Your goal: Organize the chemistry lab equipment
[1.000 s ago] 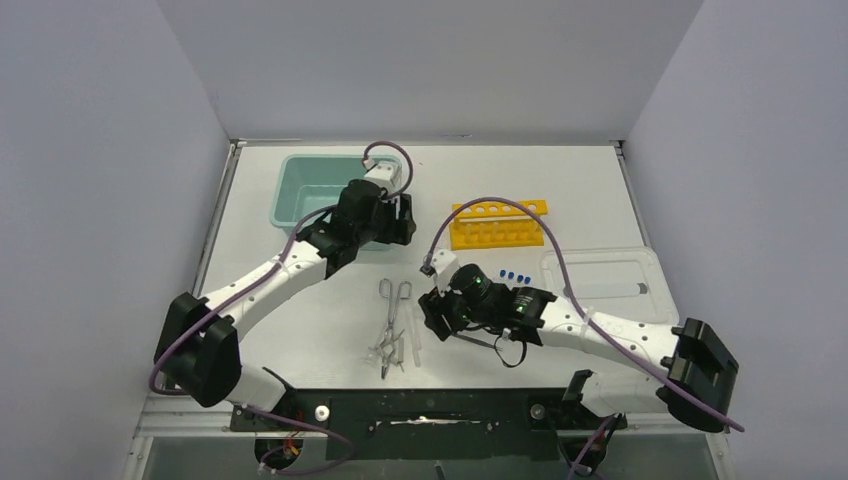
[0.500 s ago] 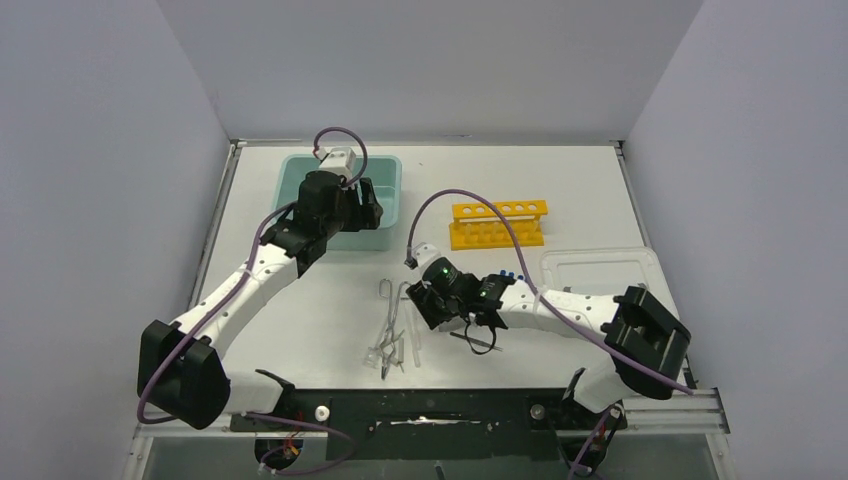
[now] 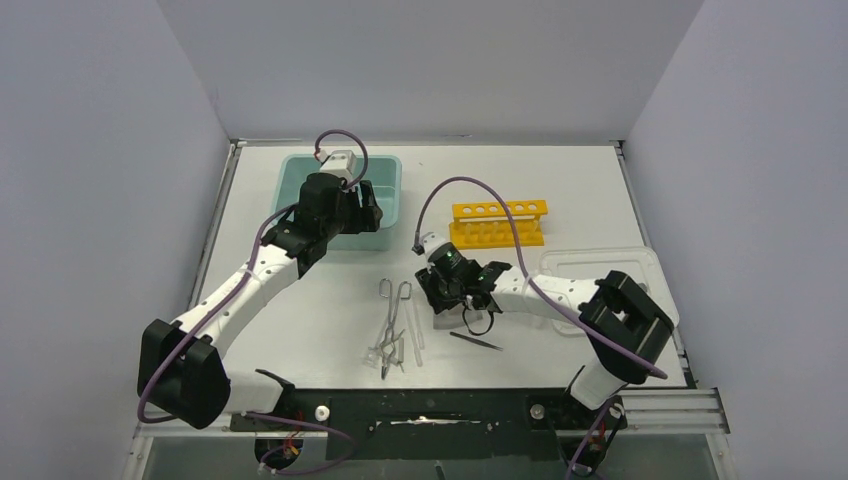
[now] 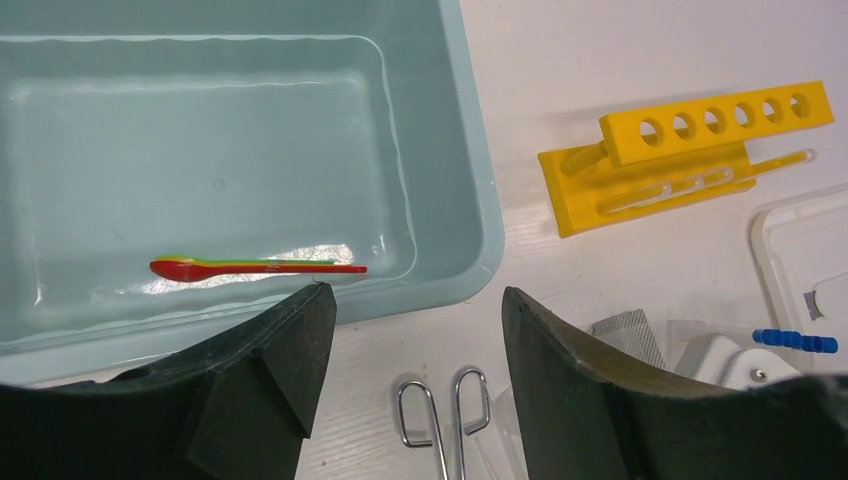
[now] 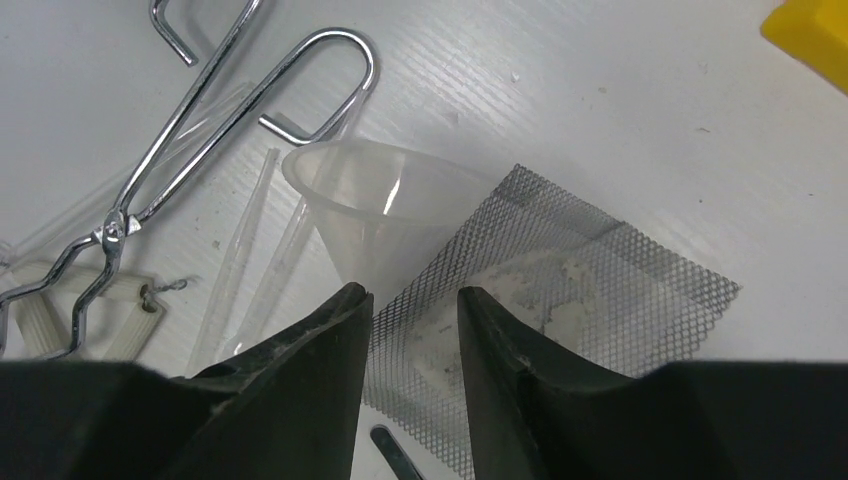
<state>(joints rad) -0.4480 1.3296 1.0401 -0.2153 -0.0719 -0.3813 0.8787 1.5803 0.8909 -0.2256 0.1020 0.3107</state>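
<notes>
1. Top view: the left pincer (image 3: 355, 212) hangs over the near right part of the teal tub (image 3: 300, 180) at the far left of the bench (image 3: 300, 320). The right pincer (image 3: 445, 297) is low over the middle of the bench, just right of the metal forceps (image 3: 393, 315), with the yellow rack (image 3: 498, 222) behind it. Clear droppers (image 3: 412, 340) lie beside the forceps, and thin tweezers (image 3: 475, 341) lie nearer the arm bases. The translucent lid (image 3: 570, 262) is partly under the right arm.

2. Left wrist view: the left pincer (image 4: 415, 330) is spread wide and holds nothing. Coloured spoons (image 4: 255, 267) lie in the tub, by its near wall. The forceps' loop handles show on the bench between the fingers. Blue-capped tubes (image 4: 795, 341) lie at the right edge.

3. Right wrist view: the right pincer (image 5: 412, 330) has its fingers (image 5: 310, 345) drawn near together over a square of wire mesh (image 5: 580, 290). A clear funnel (image 5: 380, 205) lies on its side, its narrow end running in beside the left finger. I cannot tell whether it is gripped. The forceps and droppers lie just left of it.
</notes>
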